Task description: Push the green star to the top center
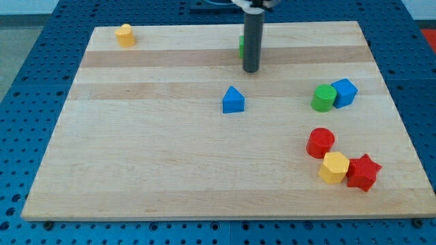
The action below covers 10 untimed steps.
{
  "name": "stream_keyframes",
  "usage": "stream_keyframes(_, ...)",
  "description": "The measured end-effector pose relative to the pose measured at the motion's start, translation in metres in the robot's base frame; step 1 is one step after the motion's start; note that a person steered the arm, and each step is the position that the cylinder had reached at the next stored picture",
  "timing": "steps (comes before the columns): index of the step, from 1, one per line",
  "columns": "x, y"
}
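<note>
My tip [251,69] rests on the wooden counter [150,156] near the view's top centre, hiding most of a green block [241,46] behind it. No hand or writing shows.

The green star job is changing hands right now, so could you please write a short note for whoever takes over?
My tip sits near the view's top centre, directly in front of the green star, which is mostly hidden behind the rod. Whether they touch cannot be told.
Done: the star already lies about top centre of the board.
Left: confirm its position once the rod clears; nudge if needed.
</note>
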<state>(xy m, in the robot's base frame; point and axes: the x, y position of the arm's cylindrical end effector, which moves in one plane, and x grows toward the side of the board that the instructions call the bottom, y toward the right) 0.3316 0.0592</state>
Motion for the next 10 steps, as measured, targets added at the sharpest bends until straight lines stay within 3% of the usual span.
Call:
stream_keyframes(2, -0.031, 0.030)
stream_keyframes(6, -0.067, -0.030)
stream_keyframes(9, -0.064, -0.038)
stream_keyframes(10, -0.046, -0.045)
